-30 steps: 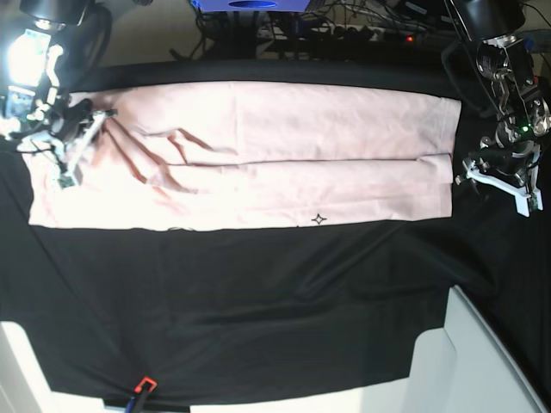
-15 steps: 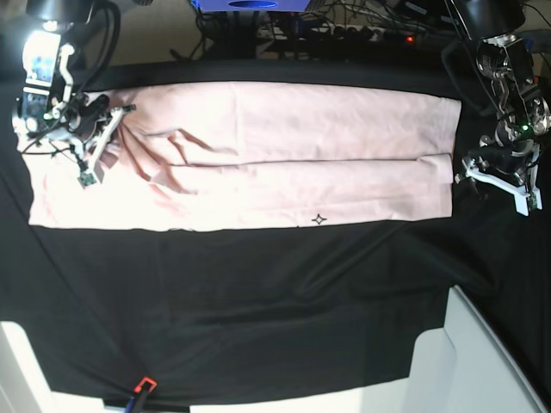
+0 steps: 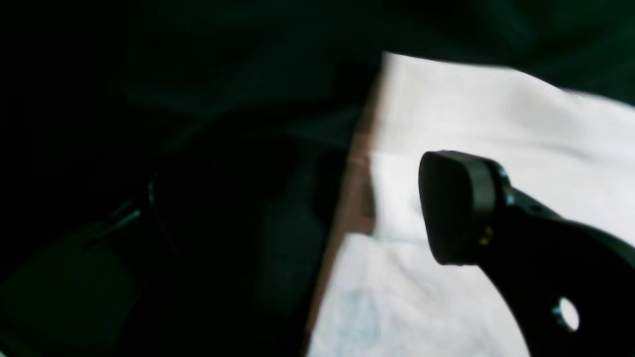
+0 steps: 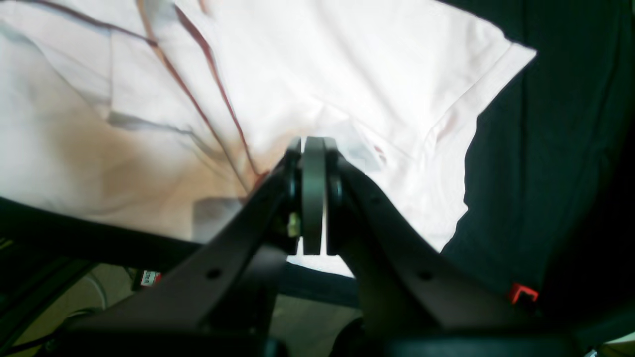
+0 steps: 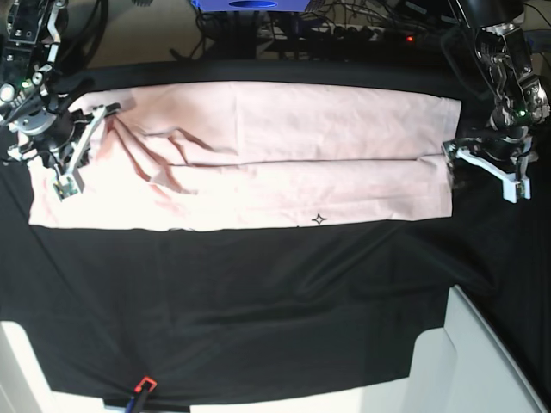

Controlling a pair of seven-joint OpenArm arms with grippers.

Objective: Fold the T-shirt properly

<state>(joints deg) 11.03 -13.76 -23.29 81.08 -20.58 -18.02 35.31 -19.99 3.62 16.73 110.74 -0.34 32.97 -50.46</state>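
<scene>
The pale pink T-shirt [image 5: 258, 155] lies folded into a long band across the black table cloth [image 5: 258, 301]. A small black star mark shows near its front edge. At the shirt's left end, my right gripper [image 5: 108, 110] is shut on a pinch of fabric. Creases fan out from its tips [image 4: 313, 148] across the T-shirt [image 4: 347, 74]. My left gripper [image 5: 478, 170] stands wide open at the shirt's right end. One of its fingers [image 3: 456, 208] hovers over the T-shirt [image 3: 496, 114] just inside the edge. The other finger is lost in the dark over the cloth.
White table corners [image 5: 482, 361] show past the cloth at the front right and front left. A small red-orange item [image 5: 145, 383] lies at the front edge. Cables and equipment [image 5: 344, 30] crowd the back. A red tag [image 4: 522, 293] shows on the cloth.
My left gripper has moved in to the shirt's right edge and opened wider. My right gripper, still shut on the fabric, swung right and came back left.
</scene>
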